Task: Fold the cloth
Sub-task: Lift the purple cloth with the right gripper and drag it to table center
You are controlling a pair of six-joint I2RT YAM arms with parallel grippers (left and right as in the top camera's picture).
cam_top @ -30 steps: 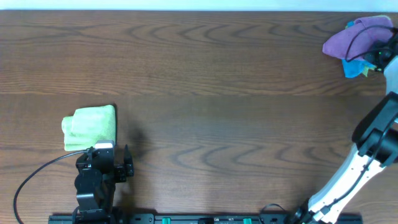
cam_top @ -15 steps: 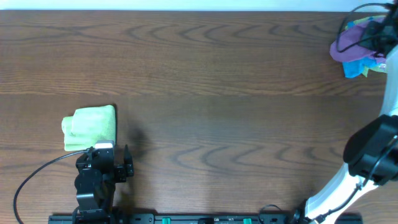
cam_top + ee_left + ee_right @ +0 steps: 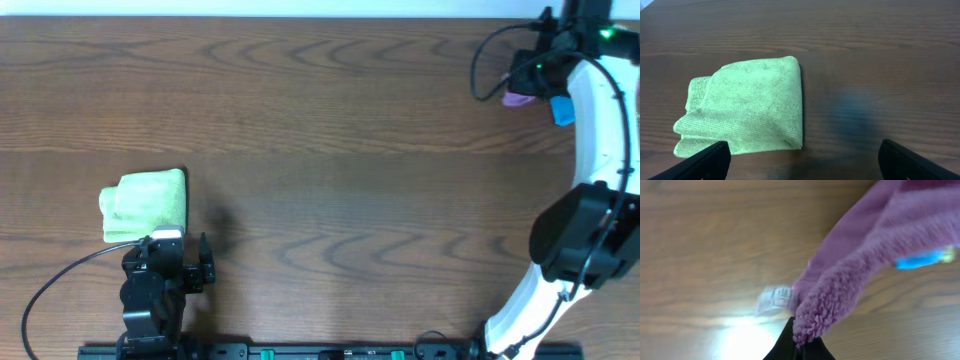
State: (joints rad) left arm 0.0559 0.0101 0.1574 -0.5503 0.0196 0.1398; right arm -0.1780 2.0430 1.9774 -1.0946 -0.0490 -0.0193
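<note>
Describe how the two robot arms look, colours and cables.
The left arm is mostly black, with a thin black cable looping beside it and black fingers. The right arm has white links, black joints, a looping black cable and a green light.

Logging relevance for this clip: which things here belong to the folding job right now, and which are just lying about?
In the job:
- purple fleecy cloth, pinched at its edge by the shut right tool

Lying about:
- green microfibre cloth, already folded, in front of the open, idle left tool
- blue cloth piece beside the purple one, not gripped
</note>
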